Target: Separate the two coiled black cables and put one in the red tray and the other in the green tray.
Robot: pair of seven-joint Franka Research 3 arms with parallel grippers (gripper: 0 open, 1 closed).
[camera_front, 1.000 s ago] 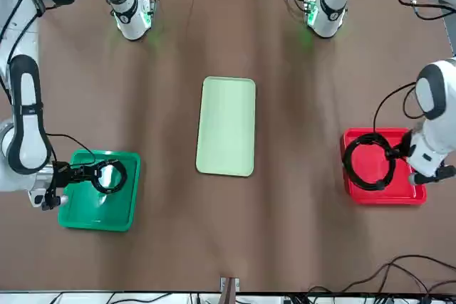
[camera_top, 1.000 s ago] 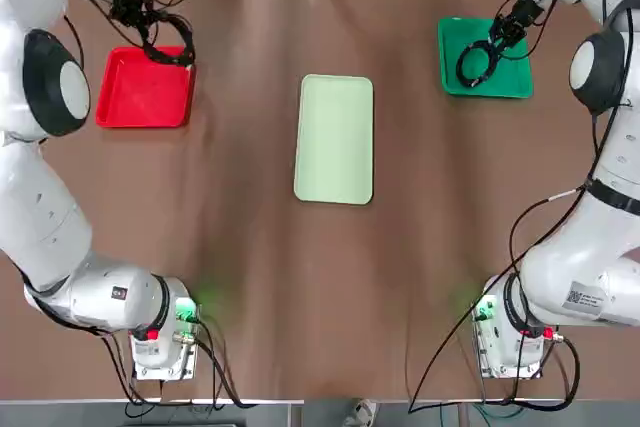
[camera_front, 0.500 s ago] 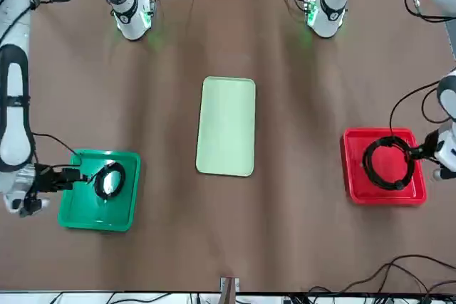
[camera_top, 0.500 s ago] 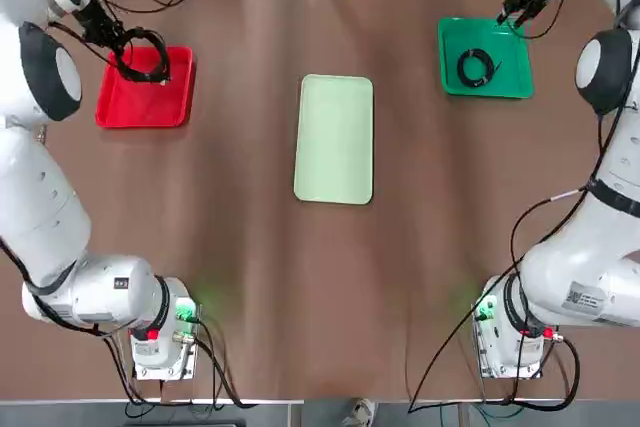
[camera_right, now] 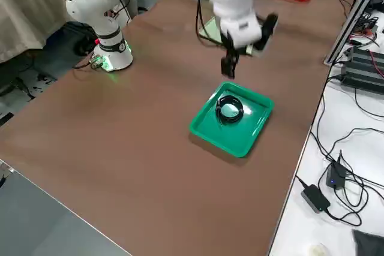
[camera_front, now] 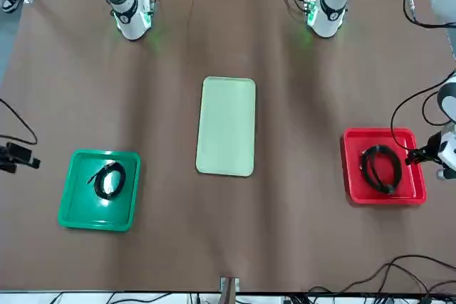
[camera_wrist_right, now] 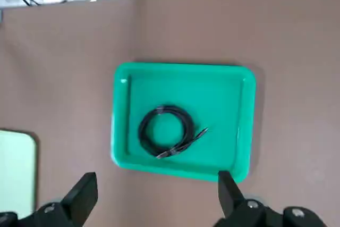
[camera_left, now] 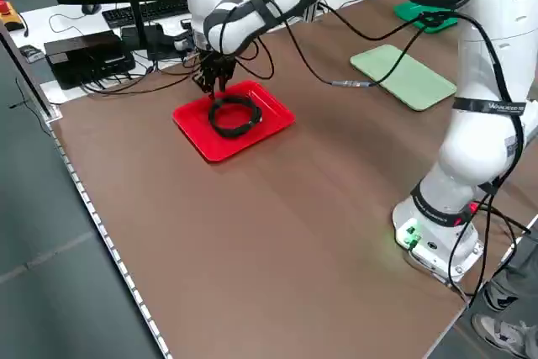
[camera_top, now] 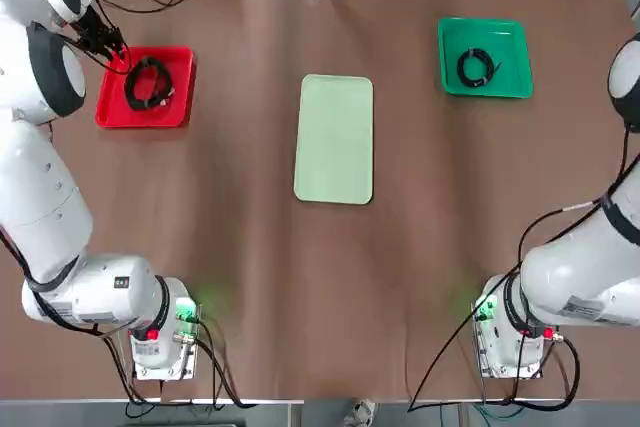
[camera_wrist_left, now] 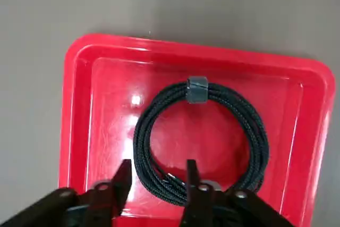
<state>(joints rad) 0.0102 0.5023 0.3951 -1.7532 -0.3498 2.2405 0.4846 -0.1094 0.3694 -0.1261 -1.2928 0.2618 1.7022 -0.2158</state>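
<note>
So both coils are already sorted: one black cable (camera_top: 148, 83) lies flat in the red tray (camera_top: 115, 107), a bit toward the edge nearest the left claw (camera_wrist_left: 154, 184), and the other black cable (camera_top: 476, 68) sits near the middle of the green tray (camera_top: 510, 82). The pale mint tray (camera_top: 334, 139) in the centre of the counter (camera_top: 330, 277) has nothing in it.

The left claw hovers low just over the red tray's edge, fingers partly spread with nothing between them, though the coil's near arc sits right under the tips. The right claw (camera_wrist_right: 154, 195) is high above the green tray, fingers wide apart and empty.

Looks to me like the step left is just backing off cleanly. I'd lift the left claw straight up before swinging away, so a fingertip doesn't hook a loop and drag the coil over the rim. The right one already looks clear enough to pull back freely.
</note>
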